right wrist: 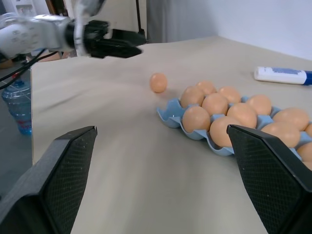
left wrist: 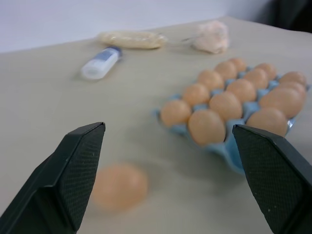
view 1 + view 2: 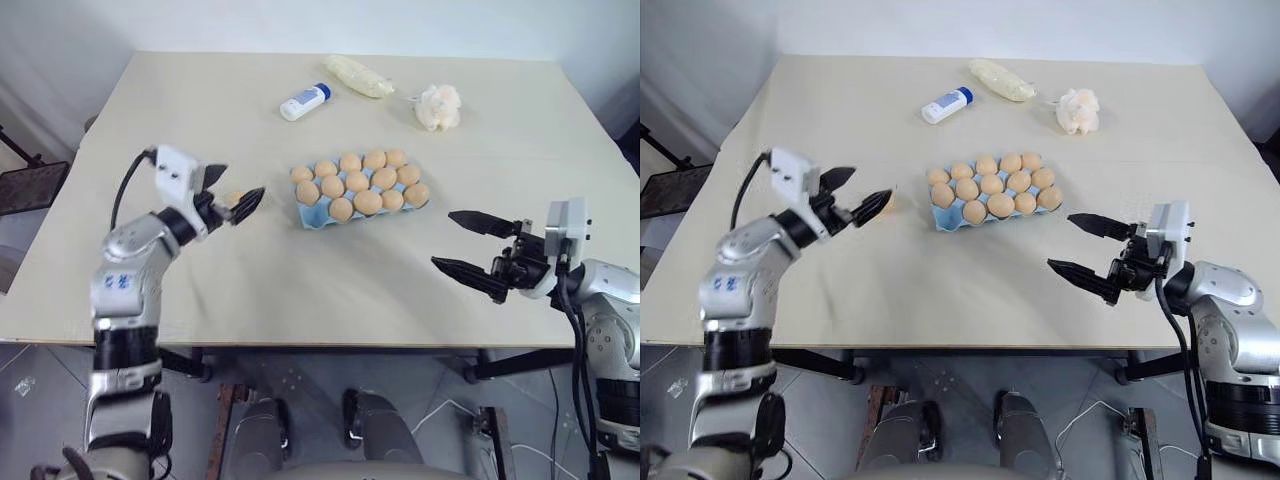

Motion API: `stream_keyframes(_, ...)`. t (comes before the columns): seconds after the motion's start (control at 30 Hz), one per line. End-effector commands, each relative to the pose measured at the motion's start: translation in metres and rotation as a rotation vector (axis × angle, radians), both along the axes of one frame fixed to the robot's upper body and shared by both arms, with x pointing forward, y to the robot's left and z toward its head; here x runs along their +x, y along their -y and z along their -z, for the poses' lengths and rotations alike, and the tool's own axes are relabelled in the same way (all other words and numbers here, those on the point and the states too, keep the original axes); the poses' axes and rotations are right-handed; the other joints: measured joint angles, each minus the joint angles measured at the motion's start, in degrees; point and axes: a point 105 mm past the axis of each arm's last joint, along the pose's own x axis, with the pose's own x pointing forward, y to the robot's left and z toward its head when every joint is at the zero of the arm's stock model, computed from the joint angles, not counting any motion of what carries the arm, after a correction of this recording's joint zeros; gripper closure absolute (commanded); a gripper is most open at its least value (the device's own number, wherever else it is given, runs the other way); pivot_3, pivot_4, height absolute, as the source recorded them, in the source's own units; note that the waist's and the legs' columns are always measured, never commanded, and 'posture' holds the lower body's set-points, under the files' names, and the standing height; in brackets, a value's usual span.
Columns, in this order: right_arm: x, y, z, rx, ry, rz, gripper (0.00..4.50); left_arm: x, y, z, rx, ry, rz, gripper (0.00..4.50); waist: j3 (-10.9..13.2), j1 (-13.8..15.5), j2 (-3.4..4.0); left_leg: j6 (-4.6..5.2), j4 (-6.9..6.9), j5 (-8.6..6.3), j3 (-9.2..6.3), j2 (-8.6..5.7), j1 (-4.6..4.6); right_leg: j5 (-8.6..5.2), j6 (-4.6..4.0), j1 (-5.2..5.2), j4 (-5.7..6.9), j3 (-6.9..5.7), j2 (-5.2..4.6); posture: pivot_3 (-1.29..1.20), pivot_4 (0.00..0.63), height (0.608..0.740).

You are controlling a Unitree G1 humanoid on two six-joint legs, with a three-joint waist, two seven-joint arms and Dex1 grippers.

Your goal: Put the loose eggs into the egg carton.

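One loose egg (image 1: 158, 82) lies on the table (image 3: 200, 110) just left of the egg carton (image 3: 312, 215), which sits mid-table with all but one of its cups full of eggs. The left gripper (image 3: 232, 197) hovers over that egg, fingers spread wide and empty. The right gripper (image 3: 470, 245), also wide and empty, hangs near the table's front right edge, well apart from the carton.
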Motion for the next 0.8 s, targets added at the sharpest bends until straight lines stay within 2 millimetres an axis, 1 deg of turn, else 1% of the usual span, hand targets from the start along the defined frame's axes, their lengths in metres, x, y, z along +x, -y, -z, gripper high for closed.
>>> stream_keyframes(0.03, 0.001, -0.003, -0.009, -0.001, 0.025, -0.011, 0.00, -0.026, -0.012, -0.007, -0.008, 0.072, -0.051, 0.05, 0.0, 0.0, 0.00, -0.03, -0.02, -0.01, 0.00, 0.01, 0.00, -0.01, -0.02, -0.01, -0.01, 0.01, -0.01, 0.00, 0.150, 0.740)
stream_keyframes(0.13, 0.003, -0.003, -0.010, -0.004, 0.017, -0.015, 0.00, -0.037, -0.025, 0.004, -0.026, 0.068, -0.118, 0.05, 0.0, 0.1, 0.00, -0.23, -0.04, -0.13, -0.02, 0.06, 0.02, -0.03, -0.08, 0.00, -0.03, -0.01, 0.01, 0.00, 0.150, 0.740)
stream_keyframes(0.2, 0.005, -0.004, -0.009, -0.011, 0.006, -0.022, 0.00, -0.040, -0.037, 0.018, -0.051, 0.053, -0.202, 0.05, 0.0, 0.4, 0.01, -0.24, -0.02, -0.13, -0.02, 0.05, 0.04, -0.04, -0.11, 0.01, -0.04, -0.01, 0.00, 0.00, 0.150, 0.740)
stream_keyframes(0.23, 0.006, -0.004, -0.009, -0.013, 0.003, -0.024, 0.00, -0.040, -0.040, 0.021, -0.059, 0.050, -0.226, 0.05, 0.0, 0.4, 0.01, -0.24, -0.02, -0.14, -0.01, 0.05, 0.04, -0.03, -0.12, 0.01, -0.06, 0.00, -0.01, 0.00, 0.150, 0.740)
stream_keyframes(0.27, 0.006, -0.005, -0.009, -0.014, 0.000, -0.028, 0.00, -0.040, -0.041, 0.024, -0.068, 0.051, -0.247, 0.05, 0.0, 0.5, 0.01, -0.24, -0.01, -0.14, -0.01, 0.04, 0.04, -0.03, -0.12, 0.02, -0.07, 0.00, -0.02, 0.00, 0.150, 0.740)
stream_keyframes(0.4, 0.009, -0.007, -0.010, -0.015, -0.002, -0.035, 0.00, -0.036, -0.037, 0.026, -0.095, 0.062, -0.258, 0.05, 0.0, 0.7, 0.01, -0.22, -0.03, -0.14, -0.02, 0.01, 0.00, 0.00, -0.12, 0.04, -0.20, -0.02, -0.07, 0.00, 0.150, 0.740)
stream_keyframes(0.5, 0.011, -0.009, -0.010, -0.018, -0.003, -0.041, 0.00, -0.020, -0.027, 0.018, -0.111, 0.081, -0.237, 0.05, 0.0, 0.8, 0.01, -0.21, -0.06, -0.16, 0.00, 0.01, -0.01, 0.02, -0.07, 0.04, -0.23, -0.02, -0.06, 0.00, 0.150, 0.740)
stream_keyframes(0.57, 0.012, -0.009, -0.010, -0.019, -0.005, -0.042, 0.00, -0.014, -0.024, 0.015, -0.108, 0.092, -0.226, 0.05, 0.0, 0.7, 0.01, -0.21, -0.05, -0.16, -0.02, 0.02, -0.03, 0.03, -0.07, 0.03, -0.23, -0.06, -0.03, 0.00, 0.150, 0.740)
stream_keyframes(0.6, 0.012, -0.010, -0.010, -0.021, -0.006, -0.043, 0.00, -0.007, -0.021, 0.012, -0.111, 0.096, -0.221, 0.05, 0.0, 0.7, 0.01, -0.20, -0.05, -0.16, -0.02, 0.01, -0.02, 0.03, -0.07, 0.04, -0.22, -0.06, -0.03, 0.00, 0.150, 0.740)
stream_keyframes(0.63, 0.011, -0.010, -0.010, -0.023, -0.007, -0.044, 0.00, 0.005, -0.018, 0.008, -0.115, 0.094, -0.217, 0.05, 0.0, 0.7, 0.01, -0.20, -0.07, -0.16, -0.01, 0.00, -0.03, 0.04, -0.06, 0.04, -0.23, -0.05, -0.03, 0.00, 0.150, 0.740)
stream_keyframes(0.7, 0.011, -0.011, -0.010, -0.026, -0.008, -0.043, 0.00, 0.021, -0.011, 0.001, -0.118, 0.091, -0.203, 0.05, 0.0, 0.7, 0.00, -0.18, -0.02, -0.15, 0.01, 0.01, -0.04, 0.04, -0.04, 0.02, -0.22, -0.07, 0.02, 0.00, 0.150, 0.740)
stream_keyframes(0.8, 0.009, -0.010, -0.008, -0.034, -0.015, -0.034, 0.00, 0.042, 0.001, 0.000, -0.091, 0.071, -0.169, 0.05, 0.0, 0.7, 0.01, -0.17, 0.00, -0.14, 0.01, 0.00, -0.04, 0.06, -0.01, 0.03, -0.21, -0.08, 0.08, 0.00, 0.150, 0.740)
